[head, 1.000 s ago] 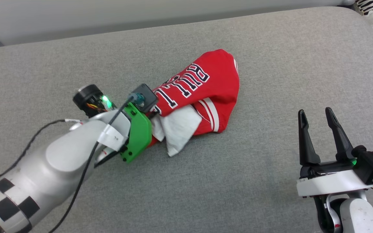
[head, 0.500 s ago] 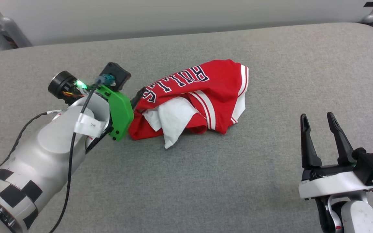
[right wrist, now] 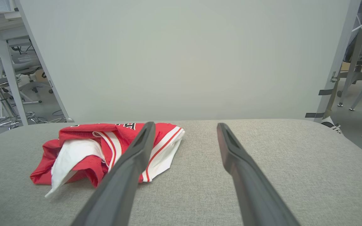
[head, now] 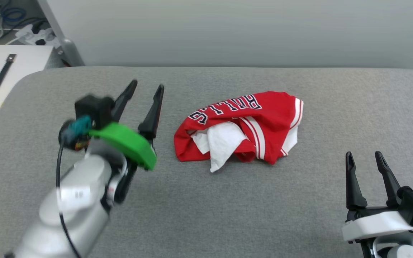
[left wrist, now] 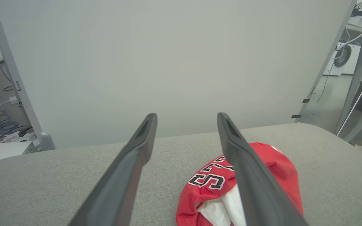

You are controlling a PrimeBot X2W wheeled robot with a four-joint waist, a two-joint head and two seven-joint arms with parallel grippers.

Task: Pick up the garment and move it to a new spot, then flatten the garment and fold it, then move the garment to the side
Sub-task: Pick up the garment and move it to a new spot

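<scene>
The crumpled garment (head: 274,107), reading "BULLS" upside down, lies between the spread left gripper (head: 147,85) and spread right gripper (head: 363,154).

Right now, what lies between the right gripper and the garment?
Nothing but bare grey cushion, seen in the head view; the right gripper stands apart from the garment.

Soft, even light is being cast, faint shadow being thrown under the shirt (head: 238,129); the left gripper (head: 147,86) beside it is being blurred.
</scene>
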